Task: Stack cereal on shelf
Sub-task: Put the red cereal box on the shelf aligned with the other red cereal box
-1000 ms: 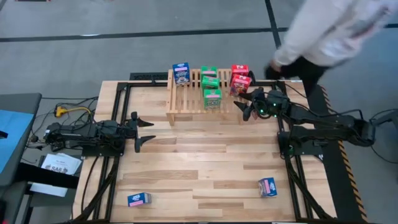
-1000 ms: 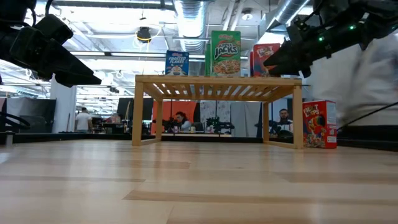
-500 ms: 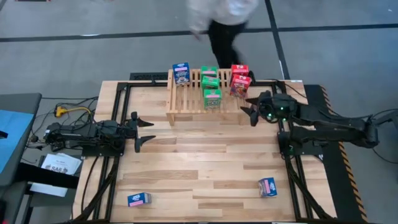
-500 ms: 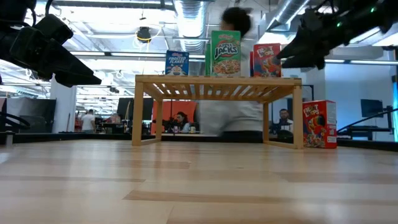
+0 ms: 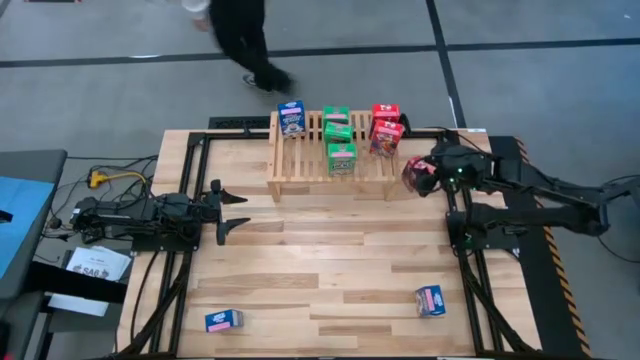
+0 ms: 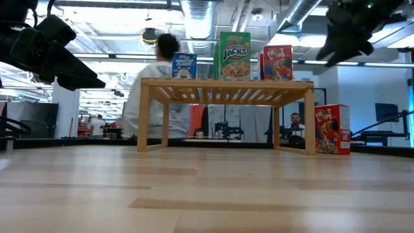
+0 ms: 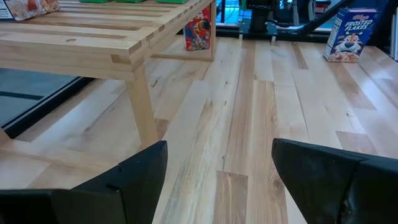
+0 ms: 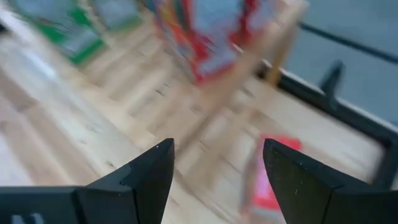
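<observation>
From overhead I see a wooden table [image 5: 330, 270] with the shelf [image 5: 310, 165], a low slatted wooden rack, at the upper middle of the frame. It holds one blue box [image 5: 291, 118] at its left end, three green boxes [image 5: 340, 155] in the middle, and two red boxes [image 5: 386, 135] at its right end. In the level view the shelf [image 6: 226, 84] shows a blue, a green and a red box standing upright on top, and a third red box [image 6: 332, 129] stands on the table just beside its right leg.

Two more blue boxes lie on the table well apart from the shelf: one at the lower left [image 5: 223, 320], one at the lower right [image 5: 431, 300].

My right gripper [image 5: 418, 175] hovers just off the shelf's right end; its wrist camera shows the fingers [image 8: 134, 177] spread wide with nothing between them. My left gripper [image 5: 235, 208] waits at the left middle of the frame, fingers [image 7: 134, 171] also spread and empty.

A person [image 5: 240, 40] walks past beyond the table at the upper left.
</observation>
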